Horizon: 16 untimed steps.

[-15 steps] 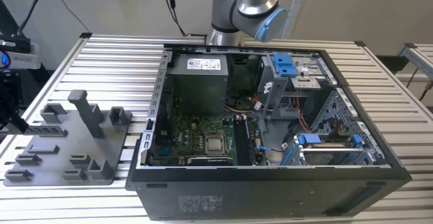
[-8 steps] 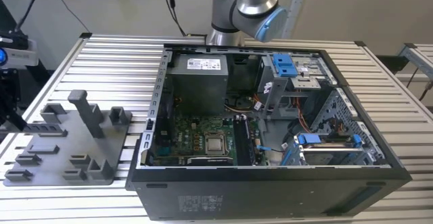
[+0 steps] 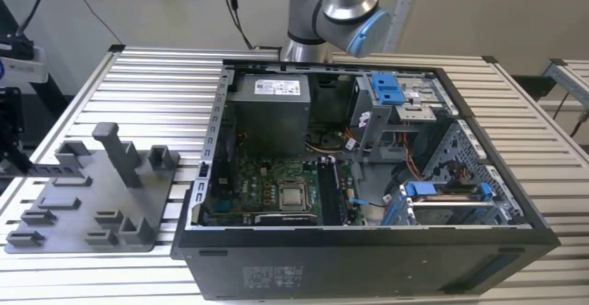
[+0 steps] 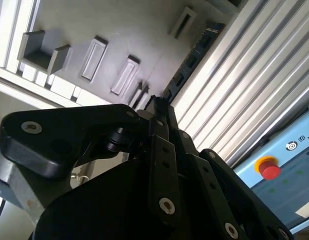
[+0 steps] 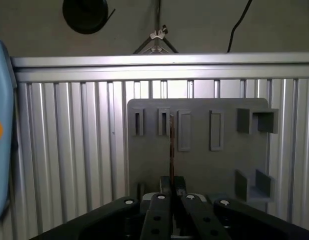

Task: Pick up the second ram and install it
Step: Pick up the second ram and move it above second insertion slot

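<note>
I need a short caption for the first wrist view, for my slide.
Gripper shut on the second ram, seen edge-on, in front of the grey tray on the ribbed table.

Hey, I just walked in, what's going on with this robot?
The arm's gripper has its fingers closed on the second ram, a thin board seen edge-on in the first wrist view, held above the grey tray. The open computer case sits to the exterior view's right of the tray; the ram is not installed yet.
</note>
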Tool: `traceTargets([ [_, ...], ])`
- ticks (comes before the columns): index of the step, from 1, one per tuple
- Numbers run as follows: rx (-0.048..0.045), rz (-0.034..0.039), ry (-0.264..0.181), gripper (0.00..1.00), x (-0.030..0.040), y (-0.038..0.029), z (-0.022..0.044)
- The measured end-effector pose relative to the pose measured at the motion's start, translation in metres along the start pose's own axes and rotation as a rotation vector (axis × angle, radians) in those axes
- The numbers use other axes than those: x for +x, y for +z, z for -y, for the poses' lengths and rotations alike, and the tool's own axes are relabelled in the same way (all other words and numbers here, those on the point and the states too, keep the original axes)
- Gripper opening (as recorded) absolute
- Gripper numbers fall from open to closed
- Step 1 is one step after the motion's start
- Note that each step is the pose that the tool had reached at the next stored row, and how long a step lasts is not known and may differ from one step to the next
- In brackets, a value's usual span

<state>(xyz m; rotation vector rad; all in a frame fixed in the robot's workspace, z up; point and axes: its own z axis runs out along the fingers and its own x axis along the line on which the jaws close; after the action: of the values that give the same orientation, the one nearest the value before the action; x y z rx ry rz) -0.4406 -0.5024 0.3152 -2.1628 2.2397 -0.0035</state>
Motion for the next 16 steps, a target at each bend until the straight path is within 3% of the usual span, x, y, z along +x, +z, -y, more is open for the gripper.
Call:
traceTargets([
  [16,0.0000,0.0000,0.000,0.14,-0.0003,-0.0177,0.0002],
])
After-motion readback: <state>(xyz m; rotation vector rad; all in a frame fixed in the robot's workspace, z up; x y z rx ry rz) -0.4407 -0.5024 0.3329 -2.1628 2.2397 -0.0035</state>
